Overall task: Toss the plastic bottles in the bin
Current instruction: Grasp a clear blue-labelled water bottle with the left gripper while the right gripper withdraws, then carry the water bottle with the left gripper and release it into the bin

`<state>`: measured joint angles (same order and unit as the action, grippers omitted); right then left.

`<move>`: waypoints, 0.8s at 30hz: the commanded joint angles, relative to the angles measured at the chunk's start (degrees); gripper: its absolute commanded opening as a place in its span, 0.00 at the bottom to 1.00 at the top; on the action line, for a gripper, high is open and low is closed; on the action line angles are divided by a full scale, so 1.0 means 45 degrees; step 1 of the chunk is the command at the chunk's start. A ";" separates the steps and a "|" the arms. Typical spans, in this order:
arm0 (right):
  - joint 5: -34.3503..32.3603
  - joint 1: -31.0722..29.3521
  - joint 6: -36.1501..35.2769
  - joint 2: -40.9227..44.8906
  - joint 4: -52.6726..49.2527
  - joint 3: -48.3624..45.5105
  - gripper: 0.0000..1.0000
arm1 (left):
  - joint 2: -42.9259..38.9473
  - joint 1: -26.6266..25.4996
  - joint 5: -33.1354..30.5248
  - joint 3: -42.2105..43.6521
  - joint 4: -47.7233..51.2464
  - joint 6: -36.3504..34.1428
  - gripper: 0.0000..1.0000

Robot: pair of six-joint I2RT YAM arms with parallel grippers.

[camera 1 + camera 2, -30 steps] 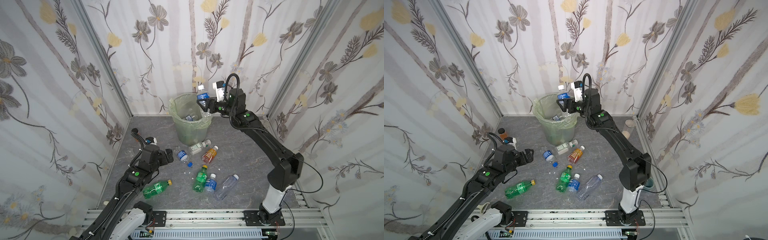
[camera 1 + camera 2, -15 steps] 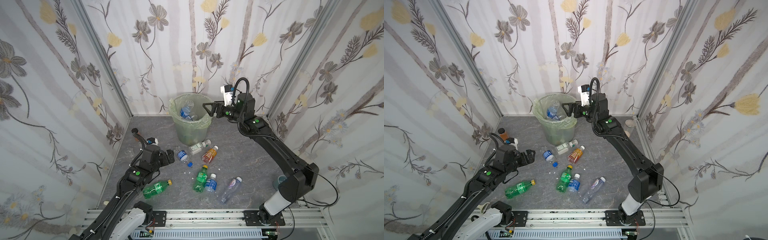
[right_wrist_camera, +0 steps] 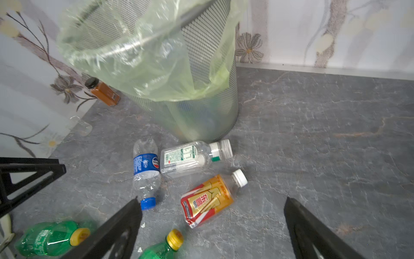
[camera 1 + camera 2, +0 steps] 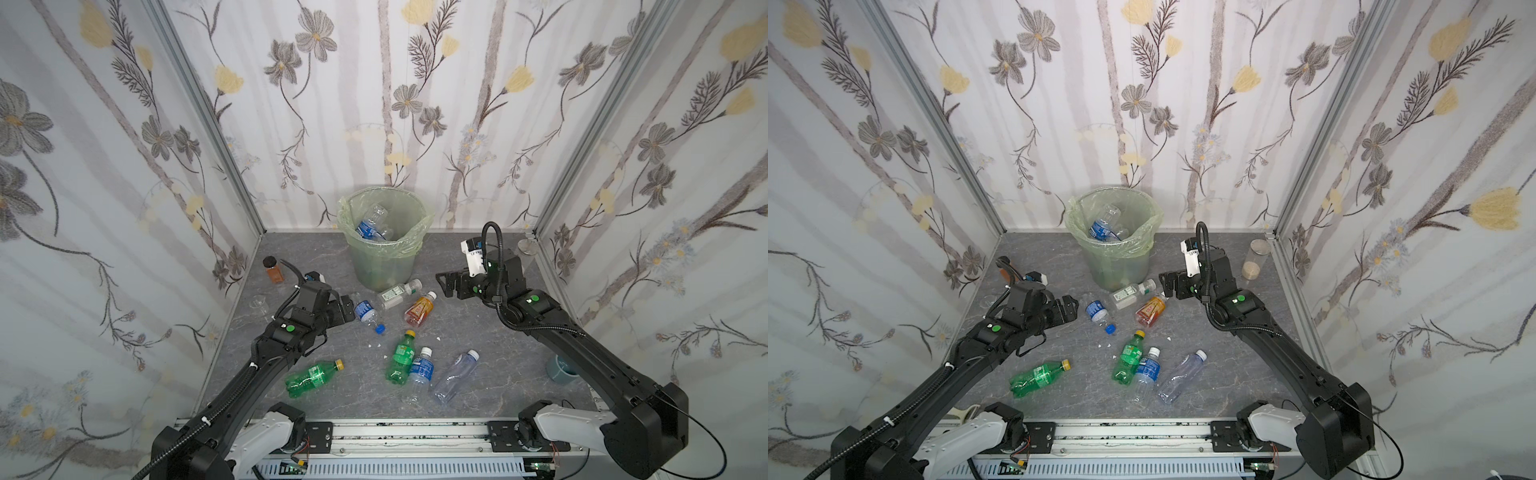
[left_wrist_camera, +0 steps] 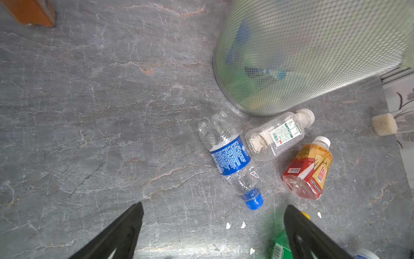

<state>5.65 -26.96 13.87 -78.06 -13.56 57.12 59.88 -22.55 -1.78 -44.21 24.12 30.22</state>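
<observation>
The bin stands at the back, lined with a green bag, and blue-label bottles lie inside it. On the floor lie several plastic bottles: a blue-label one with a blue cap, a white-label one, an orange one, two green ones, another blue-label one and a clear one. My left gripper is open and empty, just left of the blue-cap bottle. My right gripper is open and empty, low beside the bin, above the orange bottle.
A brown jar with a black cap stands by the left wall, with a small glass in front of it. A tall clear jar stands in the back right corner. A grey cup sits under my right arm.
My right gripper let the blue-label bottle fall into the bin, then drew back and sank to the floor right of the bin. The left arm has barely moved.
</observation>
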 commanded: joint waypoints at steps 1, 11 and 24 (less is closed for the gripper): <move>-0.0611 0.0106 0.0157 0.0347 0.0074 -0.0687 1.00 | 0.0603 0.0000 0.0413 -0.0115 -0.0645 0.0792 1.00; -0.0633 0.0466 0.0389 0.0433 0.0385 -0.2087 1.00 | 0.2269 -0.0280 0.0611 0.0621 -0.4069 0.3238 0.97; -0.0601 0.0779 0.0406 0.0857 0.0743 -0.2883 1.00 | 0.6597 -0.0766 0.0997 -0.0890 -0.5139 0.3793 0.85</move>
<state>3.07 -23.66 15.57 -74.67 -12.53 44.60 87.31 -25.69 2.66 -46.78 3.42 46.15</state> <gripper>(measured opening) 0.996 0.855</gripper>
